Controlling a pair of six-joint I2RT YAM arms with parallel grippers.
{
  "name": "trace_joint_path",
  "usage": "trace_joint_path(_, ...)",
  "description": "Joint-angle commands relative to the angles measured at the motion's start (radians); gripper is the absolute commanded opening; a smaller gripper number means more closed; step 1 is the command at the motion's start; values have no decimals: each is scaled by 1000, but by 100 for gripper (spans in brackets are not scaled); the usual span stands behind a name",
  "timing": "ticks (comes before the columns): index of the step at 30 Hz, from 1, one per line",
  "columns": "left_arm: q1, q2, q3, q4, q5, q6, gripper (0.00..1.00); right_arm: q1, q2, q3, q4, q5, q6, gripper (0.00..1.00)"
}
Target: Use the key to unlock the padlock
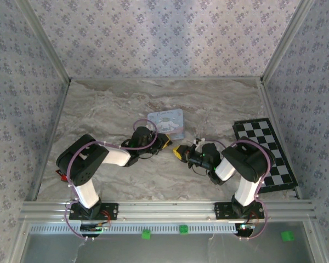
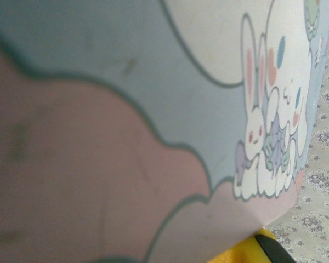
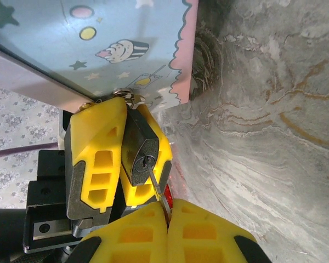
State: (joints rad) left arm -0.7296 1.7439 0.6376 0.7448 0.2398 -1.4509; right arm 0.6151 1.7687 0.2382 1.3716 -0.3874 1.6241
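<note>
Currently done: the key's tip is at the keyhole of the padlock (image 3: 140, 147), so pick-up looks finished but insertion does not.
Padlock: a small dark block, keyhole facing the right wrist camera, clamped between the yellow fingers (image 3: 96, 164) of the left gripper (image 1: 164, 141).
Where: over the middle of the table (image 1: 98, 109), just beside the near right corner of the tin (image 1: 167, 123).
Key: a thin metal blade, slanting up from the right gripper (image 1: 180, 152) to the lock.
Left gripper: closed, grasping the padlock.
Right gripper: closed, pinching the key's head, which is hidden between its tips.
Shackle: a silver loop shows at the lock's far end against the tin; whether it has sprung is too small to tell.
Left to do: by my reading, push the key in, turn it and free the shackle.
Risk: the blade looks thin and meets the keyhole at an angle, so a twist could slip or bind.
Also on the table: a checkerboard (image 1: 266, 150) by the right edge.
</note>
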Motion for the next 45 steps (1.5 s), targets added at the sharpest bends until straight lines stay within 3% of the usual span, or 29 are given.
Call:
trace_joint_path(1,-16,3,-3,57,41,-27,0,-19,-9,13,18,19,22,0)
trace_joint_path(45,-22,-3,22,56,56,-26,0,8,23,84,18,-15,36,0)
